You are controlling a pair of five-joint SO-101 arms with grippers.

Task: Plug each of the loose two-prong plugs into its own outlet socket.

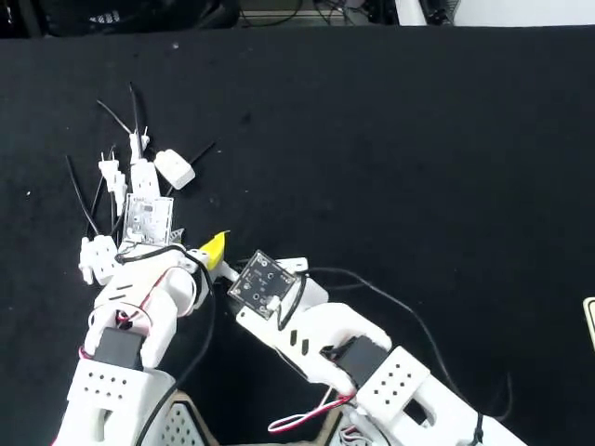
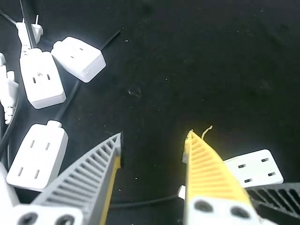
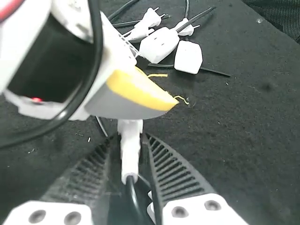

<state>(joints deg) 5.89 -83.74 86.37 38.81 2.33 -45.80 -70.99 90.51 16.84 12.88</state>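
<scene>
A black cloth covers the table (image 1: 418, 139); behind its far edge lie dark cables (image 1: 279, 11) and a white panel (image 1: 521, 11).

- bright, even light from above; the black table (image 1: 418, 139) soaks it up, and almost no shadows show on it in the high view.
- the white outlet sockets (image 2: 41, 77) glare nearly blank in the left wrist view, their slots just readable.
- the left gripper (image 2: 154, 140), half open, carries a soft sheen on its yellow ribs.
- the plug (image 3: 130, 150) clamped in the right gripper (image 3: 130, 138) is brightly lit; the left arm (image 3: 110, 61) looms close and stretched, with deep shade beneath it.
</scene>
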